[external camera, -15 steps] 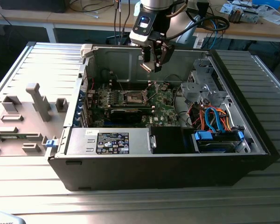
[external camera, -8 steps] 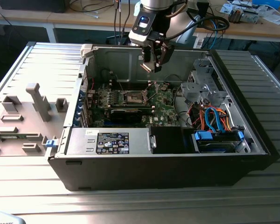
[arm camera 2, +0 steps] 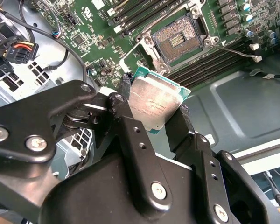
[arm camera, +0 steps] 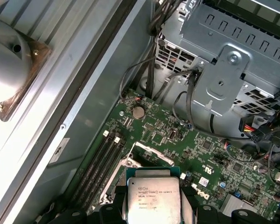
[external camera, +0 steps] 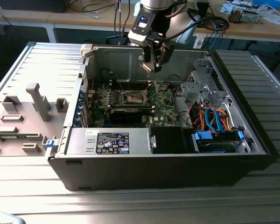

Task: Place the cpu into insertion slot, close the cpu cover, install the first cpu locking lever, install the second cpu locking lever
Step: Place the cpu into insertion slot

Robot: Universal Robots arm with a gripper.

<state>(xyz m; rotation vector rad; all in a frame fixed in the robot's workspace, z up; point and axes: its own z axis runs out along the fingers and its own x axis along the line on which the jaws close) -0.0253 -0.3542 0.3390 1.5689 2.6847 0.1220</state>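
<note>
- Tool [external camera: 152, 66] closed on the cpu [arm camera 2: 155, 101], black fingers [arm camera 2: 125, 100] pinching two opposite edges; it hangs inside the open case [external camera: 154, 173], above the board [arm camera 2: 84, 28].
- Cpu: a small flat square with a silvery-grey lid, faint print and a thin green rim, lid side facing both wrist views; it looks rigid, thin and easy to skew in the grip.
- Slot [arm camera 2: 176, 39] lies beyond the chip and well apart from it, its dark contact field bare inside a silver rim.
- Step in hand, by my reading: the first one, placing the cpu, not yet done.
- Seating it would call for squaring the chip to the slot, held level over it, and lowering it gently without scraping the contacts.
</note>
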